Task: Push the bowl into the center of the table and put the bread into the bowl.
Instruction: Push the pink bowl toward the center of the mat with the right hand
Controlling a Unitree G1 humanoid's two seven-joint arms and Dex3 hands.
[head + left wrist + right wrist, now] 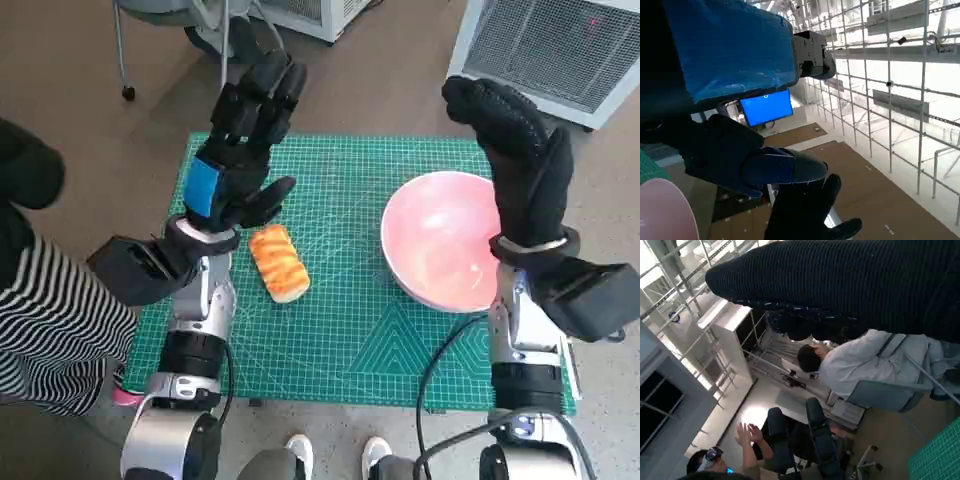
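Note:
A pink bowl (pixel 445 240) sits on the right part of the green cutting mat (pixel 340 320); its rim also shows in the left wrist view (pixel 662 210). A golden bread roll (pixel 278 262) lies on the mat left of centre. My left hand (pixel 240 150) is raised above the mat just beyond the bread, fingers spread, holding nothing. My right hand (pixel 515 150) stands upright over the bowl's right rim, fingers extended and empty. Neither hand touches the bread.
A person in striped trousers is at the left edge of the table. White cabinets (pixel 560 45) stand beyond the table at right, a chair leg (pixel 125 60) at far left. Seated people (pixel 850 365) appear in the right wrist view.

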